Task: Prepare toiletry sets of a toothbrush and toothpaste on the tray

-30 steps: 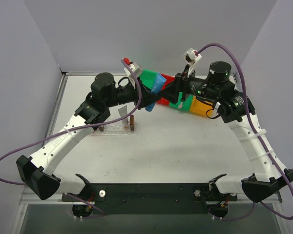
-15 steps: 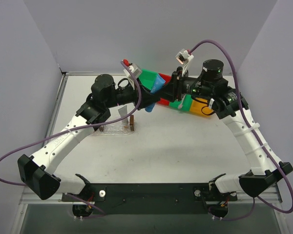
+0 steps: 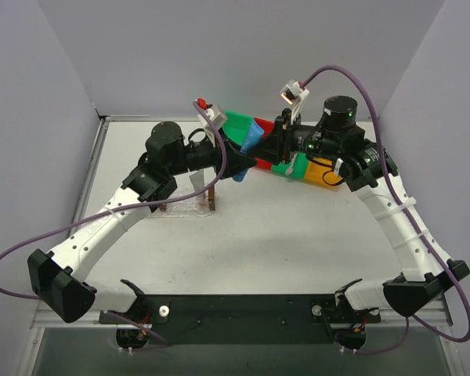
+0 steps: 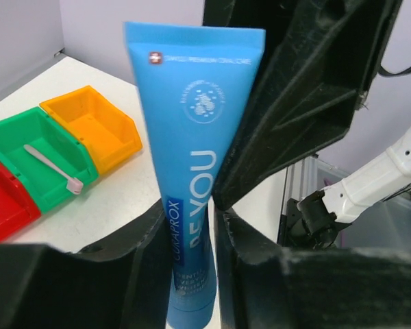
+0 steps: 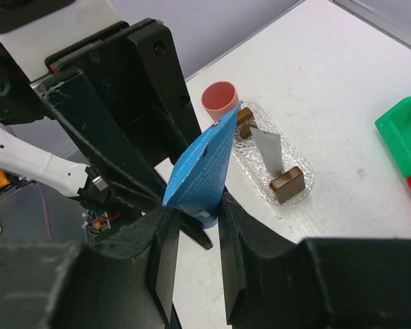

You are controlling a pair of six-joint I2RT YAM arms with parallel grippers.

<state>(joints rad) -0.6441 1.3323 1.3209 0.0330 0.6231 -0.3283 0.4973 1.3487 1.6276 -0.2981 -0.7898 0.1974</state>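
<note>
The blue toothpaste [image 3: 252, 137] [image 4: 192, 137] [image 5: 205, 164] hangs in the air above the table, between both grippers at once. My left gripper [image 3: 236, 159] [image 4: 190, 214] is opening around its lower part near the cap. My right gripper [image 3: 260, 147] [image 5: 197, 209] has closed on the same tube from the opposite side. A pale grey-white toothpaste [image 5: 268, 149] [image 3: 196, 181] stands in the clear tray [image 5: 248, 156] [image 3: 180, 210] between its two brown blocks. The toothbrush [image 4: 51, 166] lies in the green bin [image 4: 27, 140].
Green [image 3: 239, 125], red [image 3: 262, 164] and yellow-orange [image 3: 321, 173] [image 4: 89, 123] bins sit at the back, under the grippers. A pink cup [image 5: 219, 100] stands beside the tray's far end. Both arms reach in from the near corners and meet at the middle back.
My right arm shifted slightly left, and its jaws closed on the blue toothpaste. The left gripper stayed in place, still around the tube.
</note>
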